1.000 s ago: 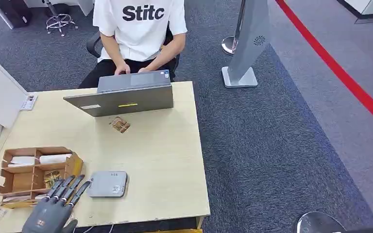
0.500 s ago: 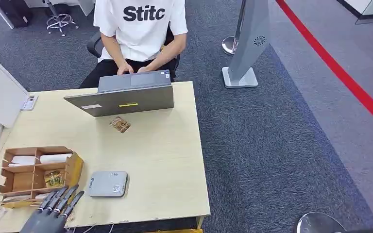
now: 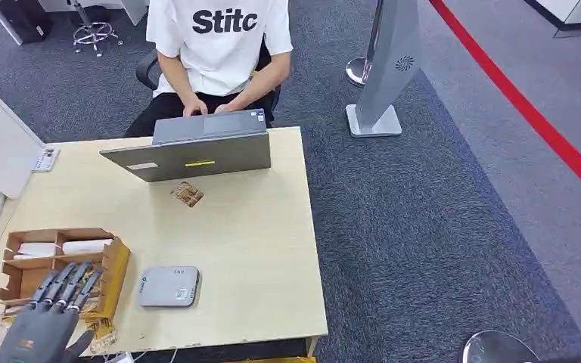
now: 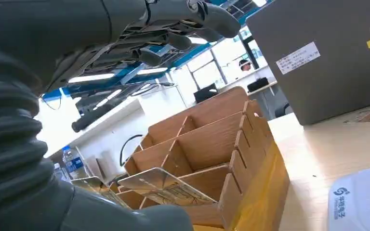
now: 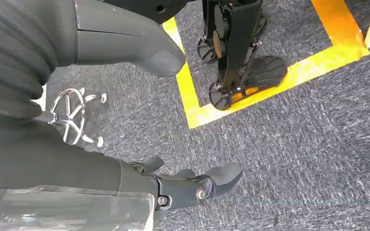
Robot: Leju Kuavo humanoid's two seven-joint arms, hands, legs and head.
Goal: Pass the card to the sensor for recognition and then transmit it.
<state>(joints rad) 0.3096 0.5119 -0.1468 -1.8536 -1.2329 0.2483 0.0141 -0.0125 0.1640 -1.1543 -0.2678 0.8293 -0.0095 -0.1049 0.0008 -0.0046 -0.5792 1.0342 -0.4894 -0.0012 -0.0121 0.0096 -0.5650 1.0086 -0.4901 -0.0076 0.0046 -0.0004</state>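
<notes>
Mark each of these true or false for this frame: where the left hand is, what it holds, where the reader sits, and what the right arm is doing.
1. The left hand hovers over the wooden organizer at the table's near left. True.
2. The left hand's fingers are pinching a card. False: they are spread and hold nothing; a card still lies in the organizer.
3. The grey card reader lies flat on the table, right of the organizer. True.
4. The right hand is resting on the laptop. False: it hangs over carpeted floor, holding nothing.
5. A person sits behind the laptop. True.
</notes>
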